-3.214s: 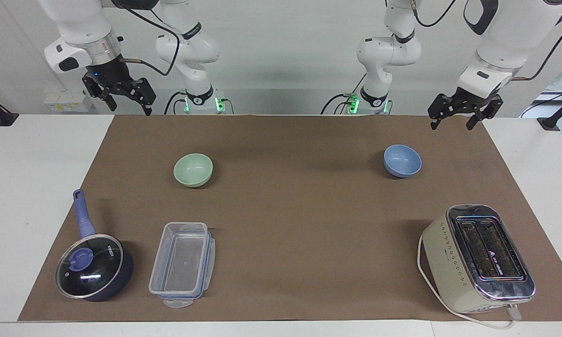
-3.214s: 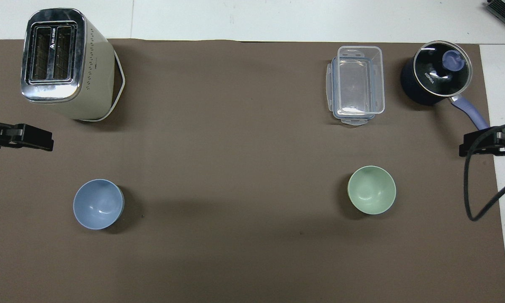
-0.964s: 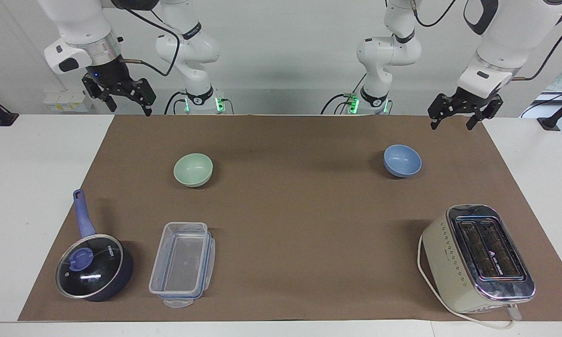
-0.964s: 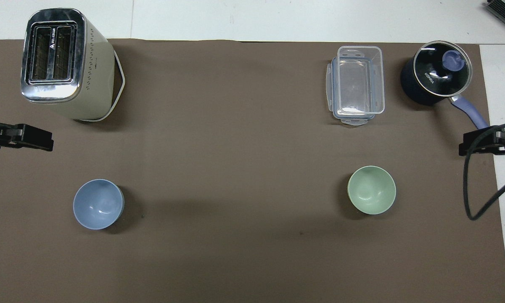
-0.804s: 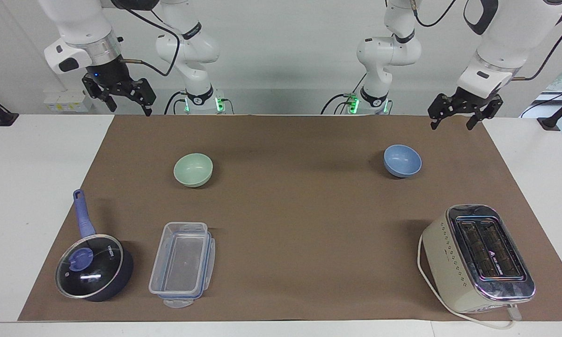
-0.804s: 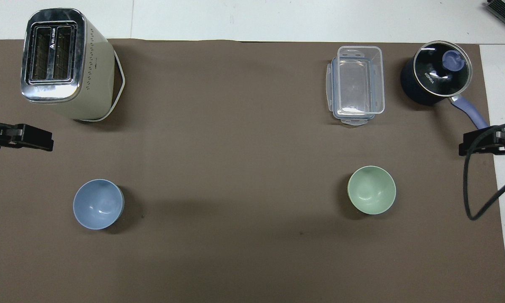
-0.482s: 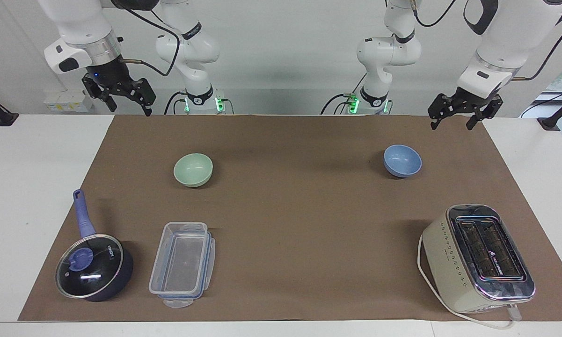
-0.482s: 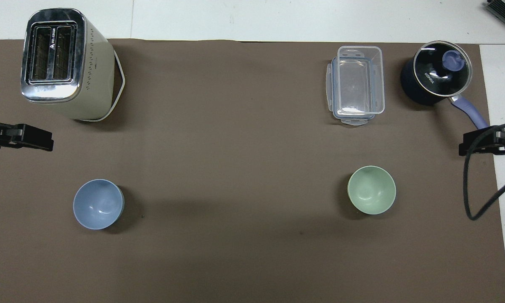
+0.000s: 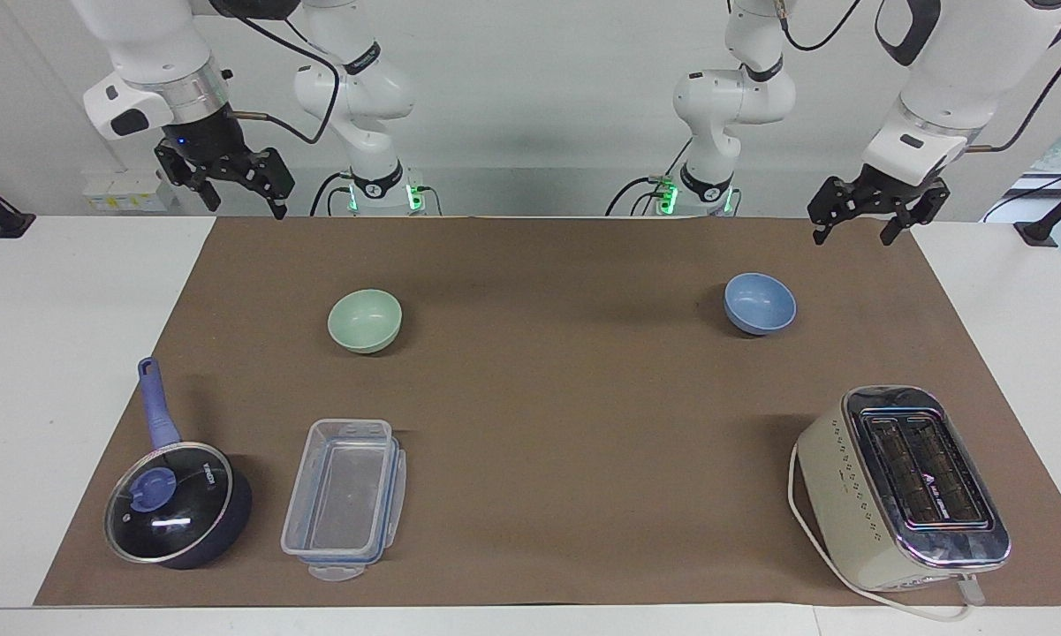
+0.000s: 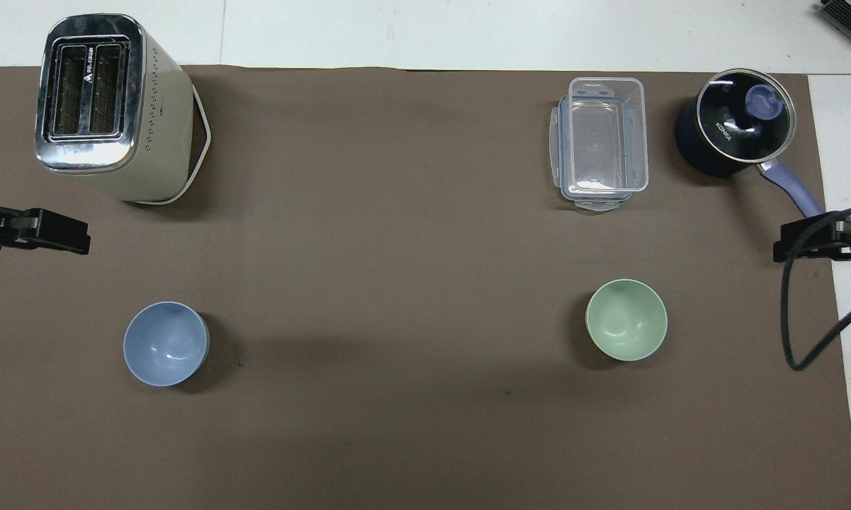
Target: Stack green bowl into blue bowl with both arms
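The green bowl (image 9: 365, 320) (image 10: 626, 319) stands upright and empty on the brown mat toward the right arm's end. The blue bowl (image 9: 760, 303) (image 10: 165, 343) stands upright and empty toward the left arm's end, well apart from it. My right gripper (image 9: 244, 205) hangs open and empty in the air over the mat's edge at its own end, about midway along it. My left gripper (image 9: 853, 235) hangs open and empty over the mat's edge at its own end, about midway along it. Neither gripper touches a bowl.
A cream toaster (image 9: 901, 486) (image 10: 106, 106) stands farther from the robots than the blue bowl. A clear plastic container (image 9: 344, 495) (image 10: 602, 142) and a dark blue lidded saucepan (image 9: 177, 503) (image 10: 733, 131) lie farther out than the green bowl.
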### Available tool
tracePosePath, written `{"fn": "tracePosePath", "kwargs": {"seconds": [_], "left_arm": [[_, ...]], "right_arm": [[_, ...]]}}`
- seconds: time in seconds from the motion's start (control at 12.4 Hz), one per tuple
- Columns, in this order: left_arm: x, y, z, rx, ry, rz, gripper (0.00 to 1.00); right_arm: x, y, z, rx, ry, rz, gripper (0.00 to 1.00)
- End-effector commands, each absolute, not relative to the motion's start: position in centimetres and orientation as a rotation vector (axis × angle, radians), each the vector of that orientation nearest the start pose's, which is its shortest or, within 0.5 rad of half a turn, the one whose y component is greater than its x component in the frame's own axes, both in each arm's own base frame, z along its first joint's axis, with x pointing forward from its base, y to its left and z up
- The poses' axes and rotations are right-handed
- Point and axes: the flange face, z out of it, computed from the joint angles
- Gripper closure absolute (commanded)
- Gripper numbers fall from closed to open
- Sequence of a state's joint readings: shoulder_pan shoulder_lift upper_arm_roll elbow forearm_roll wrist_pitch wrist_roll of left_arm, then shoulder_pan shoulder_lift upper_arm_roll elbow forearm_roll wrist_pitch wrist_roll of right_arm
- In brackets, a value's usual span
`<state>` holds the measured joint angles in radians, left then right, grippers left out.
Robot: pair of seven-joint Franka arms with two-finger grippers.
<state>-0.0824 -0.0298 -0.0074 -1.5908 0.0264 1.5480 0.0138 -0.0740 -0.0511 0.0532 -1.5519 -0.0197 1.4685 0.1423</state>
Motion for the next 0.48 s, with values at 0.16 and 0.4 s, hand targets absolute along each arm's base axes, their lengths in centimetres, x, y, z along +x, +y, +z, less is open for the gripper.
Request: {"fn": "tracePosePath", "kwargs": {"seconds": [0.16, 0.4], "left_arm": [[53.9, -4.4, 63.5, -3.117, 0.154, 0.025, 0.00], [52.6, -2.1, 60.4, -3.119, 0.093, 0.048, 0.00]], "right_arm": [[52.6, -1.6, 65.5, -3.157, 0.241, 0.042, 0.00], [52.7, -1.6, 65.5, -3.156, 0.241, 0.040, 0.00]]}}
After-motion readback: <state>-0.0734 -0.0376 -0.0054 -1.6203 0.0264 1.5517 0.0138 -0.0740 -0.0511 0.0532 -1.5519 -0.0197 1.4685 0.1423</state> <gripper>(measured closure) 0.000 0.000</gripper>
